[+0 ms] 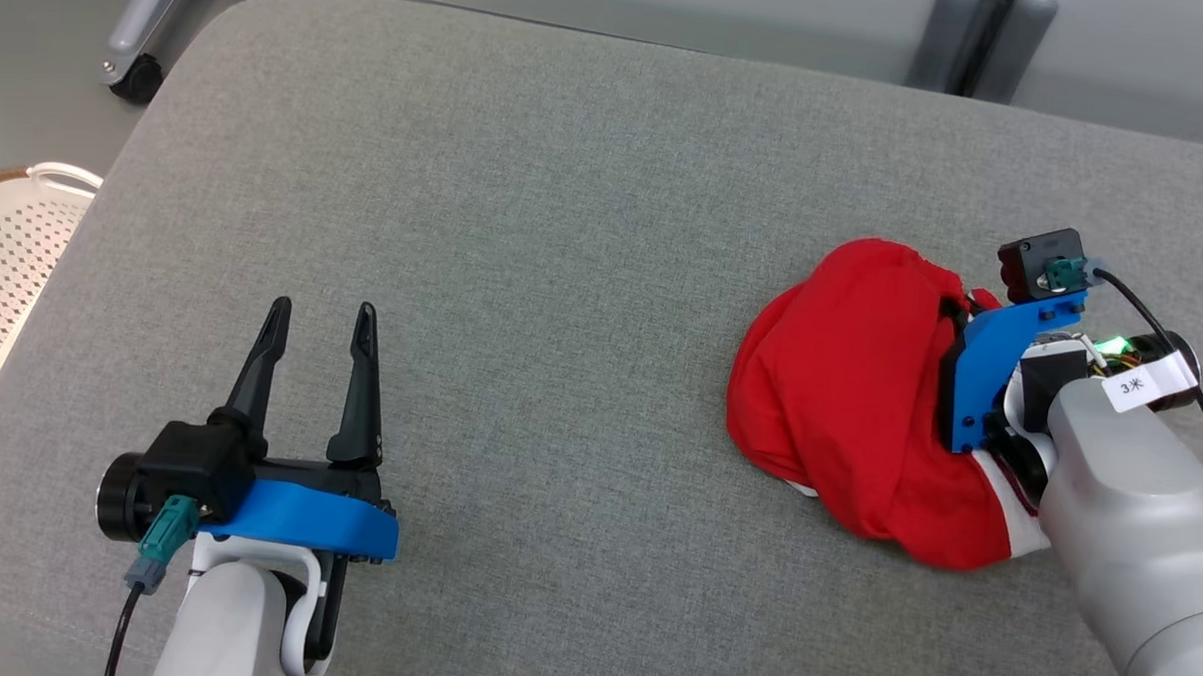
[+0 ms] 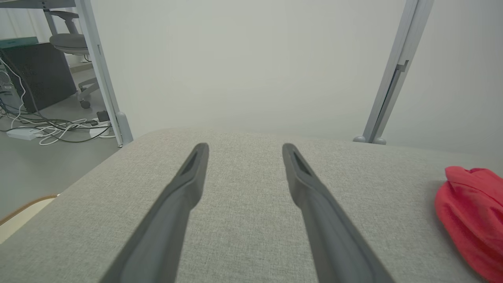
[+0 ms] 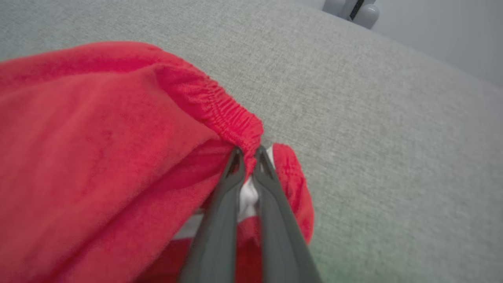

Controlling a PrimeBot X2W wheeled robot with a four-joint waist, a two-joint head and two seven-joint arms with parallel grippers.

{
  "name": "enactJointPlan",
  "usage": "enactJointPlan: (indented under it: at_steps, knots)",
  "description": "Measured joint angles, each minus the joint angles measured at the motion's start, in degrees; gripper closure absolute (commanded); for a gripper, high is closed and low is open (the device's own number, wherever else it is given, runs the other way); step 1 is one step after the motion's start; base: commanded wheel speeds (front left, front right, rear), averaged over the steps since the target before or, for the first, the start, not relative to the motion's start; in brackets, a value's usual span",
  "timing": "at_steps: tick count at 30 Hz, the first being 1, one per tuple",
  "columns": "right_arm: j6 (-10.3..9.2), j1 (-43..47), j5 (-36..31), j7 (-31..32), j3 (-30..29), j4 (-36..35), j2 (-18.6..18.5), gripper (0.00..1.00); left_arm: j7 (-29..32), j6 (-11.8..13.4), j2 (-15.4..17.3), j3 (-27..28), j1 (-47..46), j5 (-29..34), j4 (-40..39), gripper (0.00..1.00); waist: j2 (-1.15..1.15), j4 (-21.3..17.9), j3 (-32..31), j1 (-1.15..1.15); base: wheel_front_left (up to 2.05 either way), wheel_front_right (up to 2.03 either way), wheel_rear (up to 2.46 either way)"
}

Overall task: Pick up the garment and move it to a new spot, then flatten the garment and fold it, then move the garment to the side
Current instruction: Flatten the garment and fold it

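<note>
The garment (image 1: 850, 397) is a crumpled red piece with white trim, bunched on the grey padded table (image 1: 565, 227) at the right. My right gripper (image 3: 248, 154) is shut on the garment's elastic hem (image 3: 220, 106), its two dark fingers pinching the gathered red edge. In the head view the right gripper's fingers are hidden under the red cloth beside the blue wrist bracket (image 1: 1001, 362). My left gripper (image 1: 322, 320) stands open at the lower left, well apart from the garment (image 2: 471, 220), with nothing between its fingers (image 2: 188, 184).
A white perforated basket (image 1: 14, 257) stands off the table's left edge. Grey frame posts (image 2: 389, 90) and a caster (image 1: 135, 77) stand beyond the far edge. Cables and an office chair (image 2: 67, 43) are on the floor at the far left.
</note>
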Motion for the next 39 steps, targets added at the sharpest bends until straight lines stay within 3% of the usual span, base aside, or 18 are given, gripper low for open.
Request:
enactJointPlan:
  at_steps: [11, 17, 29, 36, 39]
  knots:
    - [0.0, 0.7, 1.4, -10.6, -1.9, 0.1, -4.4, 1.0, 0.0, 0.0, 0.3, 1.8, 3.0, 0.5, -0.5, 0.0, 0.0, -1.9, -5.5, 0.0, 0.0, 0.0, 0.0]
    - [-0.01, -1.0, 1.8, -14.1, -1.5, -3.1, -5.6, 1.0, 0.0, 0.0, 0.3, 2.6, 4.8, 0.9, -1.4, 0.0, 0.0, -3.3, -8.1, -0.01, 0.0, 0.0, 0.0]
    - [-0.01, 2.8, 3.6, -15.1, 7.7, -17.5, 4.4, 1.0, 0.0, 0.0, -0.3, 2.3, 6.4, 0.9, -2.3, 0.0, 0.0, -2.9, -10.2, 0.0, 0.0, 0.0, 0.0]
    - [-0.01, 9.3, 8.3, -15.1, 17.9, -23.5, 8.1, 1.0, 0.0, 0.0, -0.6, 2.0, 7.0, 0.5, -1.9, 0.0, -0.01, -0.3, -10.4, 0.0, 0.0, 0.0, 0.0]
    - [-0.01, 12.8, 14.4, -15.1, 24.6, -28.1, 8.0, 1.0, 0.0, 0.0, -0.8, 1.5, 7.1, 0.4, -1.5, 0.0, 0.0, 1.1, -10.5, 0.0, 0.0, 0.0, 0.0]
